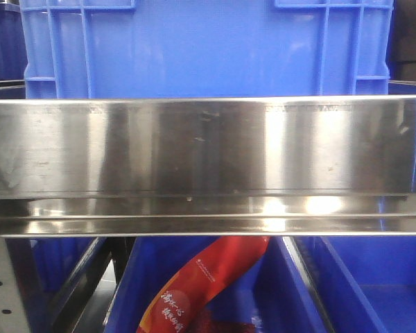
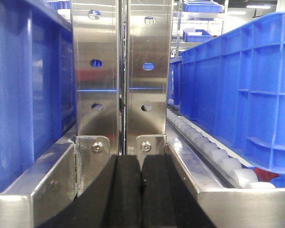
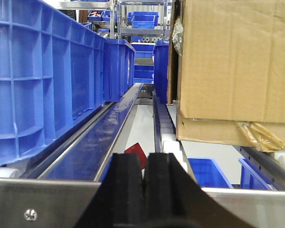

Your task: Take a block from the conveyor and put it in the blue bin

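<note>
The conveyor and the block are out of view in all three views. My left gripper (image 2: pixel 141 159) is shut and empty, its black pads pressed together in front of a steel shelf upright (image 2: pixel 121 71). My right gripper (image 3: pixel 145 156) is also shut and empty, just above a steel shelf rail (image 3: pixel 47 199). Blue bins stand on the shelves around both grippers: one fills the top of the front view (image 1: pixel 194 48), one is to the right of the left gripper (image 2: pixel 247 95), one to the left of the right gripper (image 3: pixel 33 80). I cannot tell which is the task's bin.
A polished steel shelf beam (image 1: pixel 208 159) spans the front view. Below it a red printed packet (image 1: pixel 201 284) lies in a lower blue bin (image 1: pixel 374 291). White rollers (image 2: pixel 218 156) run along the shelf. A cardboard box (image 3: pixel 237 61) sits right of the right gripper.
</note>
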Robot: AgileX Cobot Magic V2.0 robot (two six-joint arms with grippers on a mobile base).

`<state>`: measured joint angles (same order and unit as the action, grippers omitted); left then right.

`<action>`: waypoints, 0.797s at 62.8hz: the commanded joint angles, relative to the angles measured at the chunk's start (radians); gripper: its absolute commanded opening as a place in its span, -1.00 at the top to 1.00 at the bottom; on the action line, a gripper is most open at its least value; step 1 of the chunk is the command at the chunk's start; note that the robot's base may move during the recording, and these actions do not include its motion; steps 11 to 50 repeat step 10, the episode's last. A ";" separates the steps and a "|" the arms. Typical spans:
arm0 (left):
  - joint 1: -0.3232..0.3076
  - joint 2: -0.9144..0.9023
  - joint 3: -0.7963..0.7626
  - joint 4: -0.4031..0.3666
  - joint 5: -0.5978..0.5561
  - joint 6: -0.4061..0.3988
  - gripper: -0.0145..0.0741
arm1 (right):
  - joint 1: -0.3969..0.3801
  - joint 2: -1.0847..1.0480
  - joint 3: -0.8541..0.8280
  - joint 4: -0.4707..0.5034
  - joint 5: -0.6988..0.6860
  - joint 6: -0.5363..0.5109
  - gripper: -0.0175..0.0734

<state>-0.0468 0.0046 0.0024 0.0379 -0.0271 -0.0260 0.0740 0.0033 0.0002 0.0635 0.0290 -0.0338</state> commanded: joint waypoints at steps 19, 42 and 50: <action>0.005 -0.005 -0.002 -0.007 -0.019 -0.005 0.92 | -0.003 -0.003 0.000 -0.007 -0.022 -0.003 0.97; 0.005 -0.005 -0.002 -0.007 -0.019 -0.005 0.92 | -0.003 -0.003 0.000 -0.007 -0.022 -0.003 0.97; 0.005 -0.005 -0.002 -0.007 -0.019 -0.005 0.92 | -0.003 -0.003 0.000 -0.007 -0.022 -0.003 0.97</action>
